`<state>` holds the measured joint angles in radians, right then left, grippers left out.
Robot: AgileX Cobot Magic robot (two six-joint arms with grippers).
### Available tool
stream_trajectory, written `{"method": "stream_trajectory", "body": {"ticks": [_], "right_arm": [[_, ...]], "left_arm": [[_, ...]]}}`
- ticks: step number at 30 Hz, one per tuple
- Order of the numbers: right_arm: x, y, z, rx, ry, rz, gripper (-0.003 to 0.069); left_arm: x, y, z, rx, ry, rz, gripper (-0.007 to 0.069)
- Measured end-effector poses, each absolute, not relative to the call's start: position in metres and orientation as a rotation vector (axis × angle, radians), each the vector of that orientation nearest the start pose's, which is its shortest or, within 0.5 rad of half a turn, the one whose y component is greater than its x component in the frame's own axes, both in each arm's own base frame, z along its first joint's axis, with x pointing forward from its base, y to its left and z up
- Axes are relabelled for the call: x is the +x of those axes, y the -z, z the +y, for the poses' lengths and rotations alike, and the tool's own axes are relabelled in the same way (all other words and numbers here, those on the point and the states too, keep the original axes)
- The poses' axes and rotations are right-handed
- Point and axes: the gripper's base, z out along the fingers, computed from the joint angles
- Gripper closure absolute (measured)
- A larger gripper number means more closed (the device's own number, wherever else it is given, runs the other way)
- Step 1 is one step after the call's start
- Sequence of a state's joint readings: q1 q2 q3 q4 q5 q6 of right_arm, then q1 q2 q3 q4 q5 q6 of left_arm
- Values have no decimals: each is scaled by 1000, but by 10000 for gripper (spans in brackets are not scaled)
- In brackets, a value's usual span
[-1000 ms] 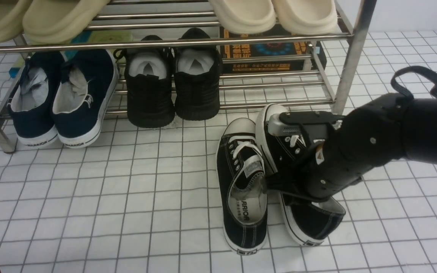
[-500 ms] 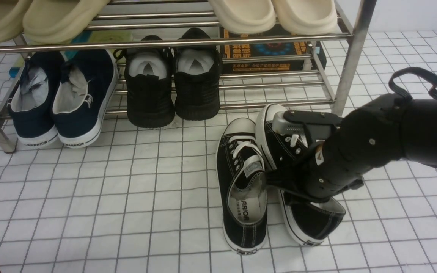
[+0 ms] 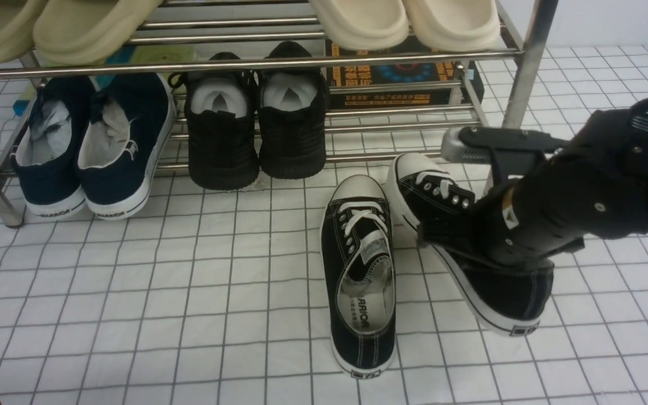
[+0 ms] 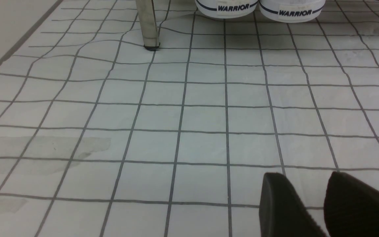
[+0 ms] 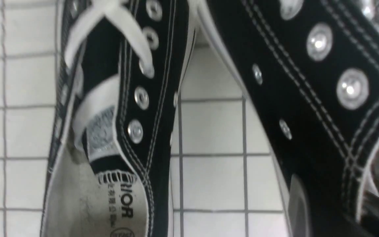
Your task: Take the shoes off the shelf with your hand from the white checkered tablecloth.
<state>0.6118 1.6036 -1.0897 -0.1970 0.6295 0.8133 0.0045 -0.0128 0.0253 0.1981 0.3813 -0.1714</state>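
The shoes (image 3: 359,264) are lying on the cloth (image 3: 133,292) at the shelf's (image 3: 522,73) 5 o'clock. The hand (image 3: 526,225), from 3 o'clock, is clamping the tilted right one (a silver-tipped wrist camera is sticking out above). The fingers (image 4: 281,204) of the left gripper (image 4: 317,207) are standing apart.

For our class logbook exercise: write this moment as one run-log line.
right hand: shut on right sneaker | left sneaker: flat on tablecloth | both off shelf | left gripper: open
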Motion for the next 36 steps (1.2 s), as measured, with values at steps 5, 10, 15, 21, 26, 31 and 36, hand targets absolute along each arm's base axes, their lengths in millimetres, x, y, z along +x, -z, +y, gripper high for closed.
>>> {"method": "stream_trajectory", "body": {"ticks": [5, 10, 15, 21, 26, 31, 36], "right_arm": [[276, -243, 180, 124, -289, 2636, 622], [276, -241, 179, 123, -260, 2651, 622], [271, -238, 172, 141, -176, 2710, 619], [274, -239, 175, 134, -212, 2681, 615], [280, -243, 181, 116, -300, 2607, 615], [288, -235, 189, 107, -367, 2566, 607], [291, -222, 194, 136, -385, 2594, 599]], "left_arm": [[52, -172, 7, -43, -80, 1870, 384], [52, -172, 7, -43, -80, 1870, 384], [52, -172, 7, -43, -80, 1870, 384], [52, -172, 7, -43, -80, 1870, 384], [52, -172, 7, -43, -80, 1870, 384], [52, -172, 7, -43, -80, 1870, 384], [52, -172, 7, -43, -80, 1870, 384]]}}
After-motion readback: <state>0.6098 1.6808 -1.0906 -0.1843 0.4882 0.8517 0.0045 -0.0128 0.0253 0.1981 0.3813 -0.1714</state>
